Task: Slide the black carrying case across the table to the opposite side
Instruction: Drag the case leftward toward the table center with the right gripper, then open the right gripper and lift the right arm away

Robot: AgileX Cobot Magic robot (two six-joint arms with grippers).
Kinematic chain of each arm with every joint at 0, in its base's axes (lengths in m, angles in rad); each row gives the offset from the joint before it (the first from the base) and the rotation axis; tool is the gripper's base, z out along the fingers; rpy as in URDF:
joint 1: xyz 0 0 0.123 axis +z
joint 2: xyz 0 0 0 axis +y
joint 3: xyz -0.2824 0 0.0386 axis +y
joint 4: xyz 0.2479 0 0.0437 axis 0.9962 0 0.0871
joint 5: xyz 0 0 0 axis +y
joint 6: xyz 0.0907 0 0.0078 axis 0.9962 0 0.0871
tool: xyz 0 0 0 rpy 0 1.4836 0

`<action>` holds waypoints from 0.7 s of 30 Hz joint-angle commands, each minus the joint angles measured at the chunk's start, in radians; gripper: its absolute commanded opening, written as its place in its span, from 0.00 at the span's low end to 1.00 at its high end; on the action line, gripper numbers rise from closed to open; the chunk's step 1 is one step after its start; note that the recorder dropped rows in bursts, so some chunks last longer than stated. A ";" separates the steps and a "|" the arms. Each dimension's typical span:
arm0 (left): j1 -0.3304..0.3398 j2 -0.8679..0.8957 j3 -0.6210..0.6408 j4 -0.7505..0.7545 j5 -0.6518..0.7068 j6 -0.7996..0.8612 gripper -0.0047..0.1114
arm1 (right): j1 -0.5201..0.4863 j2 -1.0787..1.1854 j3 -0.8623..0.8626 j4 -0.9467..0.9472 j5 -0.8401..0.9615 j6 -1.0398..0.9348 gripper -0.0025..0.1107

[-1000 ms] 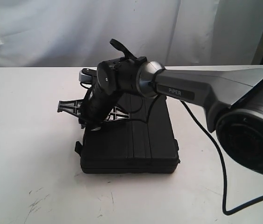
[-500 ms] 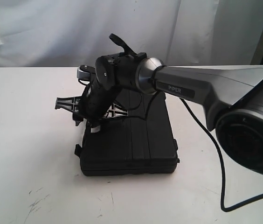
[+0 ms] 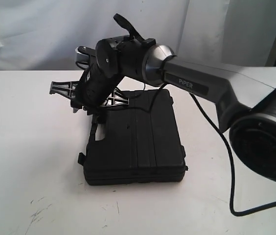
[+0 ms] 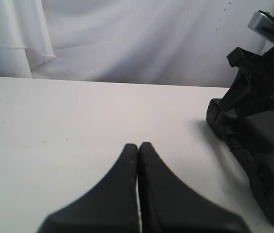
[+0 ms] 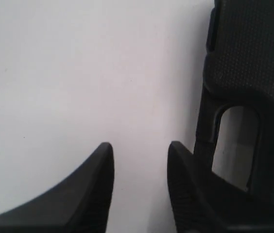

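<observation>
The black case (image 3: 138,142) lies flat on the white table (image 3: 25,147), ribbed lid up, with its handle edge facing left. My right gripper (image 3: 86,111) reaches across from the right and hangs open at the case's far left corner. In the right wrist view the right gripper (image 5: 139,145) holds only bare table between its fingers. One finger (image 5: 185,174) sits just beside the case's handle edge, where the handle slot (image 5: 236,141) shows. My left gripper (image 4: 138,144) is shut and empty over bare table, well away from the case (image 4: 258,150).
A black cable (image 3: 226,161) trails from the right arm across the table on the case's right. A white curtain (image 3: 40,34) hangs behind the table's far edge. Faint scuffs (image 3: 37,213) mark the near left tabletop.
The right gripper has risen a little at the case's far left corner. The case has not visibly moved.
</observation>
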 commanded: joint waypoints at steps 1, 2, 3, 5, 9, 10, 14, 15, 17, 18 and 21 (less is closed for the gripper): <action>-0.001 -0.005 0.004 0.000 0.002 0.001 0.04 | 0.008 -0.068 -0.008 -0.155 0.017 0.004 0.10; -0.001 -0.005 0.004 0.000 0.002 0.001 0.04 | 0.013 -0.086 -0.008 -0.202 0.030 0.004 0.04; -0.001 -0.005 0.004 0.000 0.002 0.001 0.04 | 0.017 -0.106 -0.006 -0.244 0.039 0.006 0.02; -0.001 -0.005 0.004 0.000 0.002 0.001 0.04 | 0.024 -0.141 0.001 -0.315 0.059 0.008 0.02; -0.001 -0.005 0.004 0.000 0.002 0.001 0.04 | 0.043 -0.235 0.080 -0.379 0.046 0.005 0.02; -0.001 -0.005 0.004 0.000 0.002 0.001 0.04 | 0.047 -0.263 0.117 -0.381 0.022 -0.003 0.02; -0.001 -0.005 0.004 0.000 0.002 0.001 0.04 | 0.066 -0.385 0.302 -0.384 -0.098 -0.033 0.02; -0.001 -0.005 0.004 0.000 0.002 0.001 0.04 | 0.071 -0.424 0.362 -0.386 -0.135 -0.033 0.02; -0.001 -0.005 0.004 0.000 0.002 0.001 0.04 | 0.075 -0.506 0.489 -0.389 -0.204 -0.033 0.02; -0.001 -0.005 0.004 0.000 0.002 0.001 0.04 | 0.075 -0.550 0.552 -0.391 -0.239 -0.033 0.02; -0.001 -0.005 0.004 0.000 0.002 0.001 0.04 | 0.075 -0.672 0.720 -0.393 -0.323 -0.033 0.02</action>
